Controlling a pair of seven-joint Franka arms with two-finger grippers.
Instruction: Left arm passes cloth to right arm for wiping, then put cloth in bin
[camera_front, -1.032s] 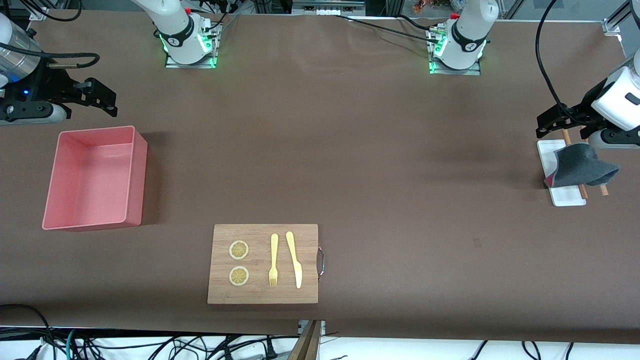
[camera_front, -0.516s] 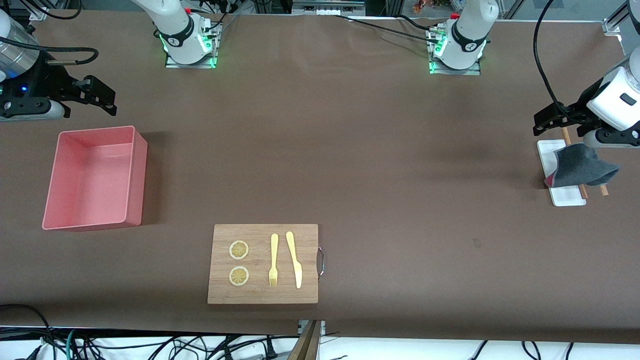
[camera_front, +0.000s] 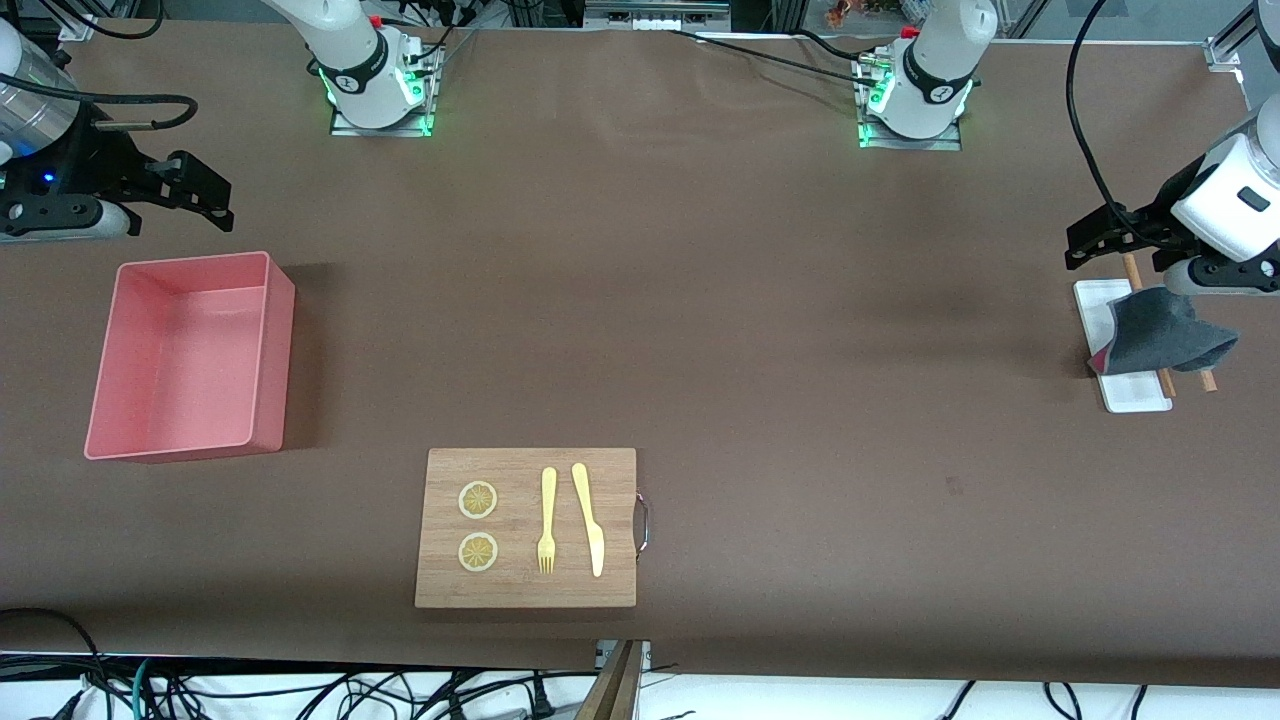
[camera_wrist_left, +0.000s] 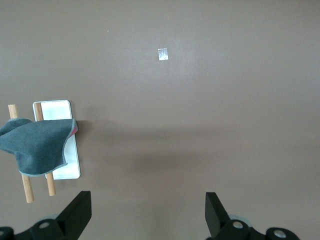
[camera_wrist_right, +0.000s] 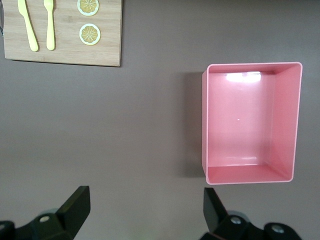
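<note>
Soft dark grey cloth (camera_front: 1160, 335) with pink-red underside lies draped over two wooden sticks (camera_front: 1166, 381) and a small flat white tray (camera_front: 1135, 392) at the left arm's end of the worktop. Left pincer (camera_front: 1090, 243) hovers spread and empty high and to one side of it; right pincer (camera_front: 205, 195) waits spread near the pink rectangular plastic bin (camera_front: 270, 330). Looks light and floppy, so I'd pinch a raised fold, not a flat edge.

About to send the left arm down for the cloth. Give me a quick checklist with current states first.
1. Left gripper open, nothing between its fingers: ok.
2. Cloth reachable, draped over the white tray and two wooden sticks, untouched: ok.
3. Left gripper lined up over the cloth: not ok; it is above bare table beside the tray, with the cloth off to one side in the left wrist view.
4. Right gripper open, waiting above the table beside the bin: ok.
5. Bin interior clear: ok.
</note>
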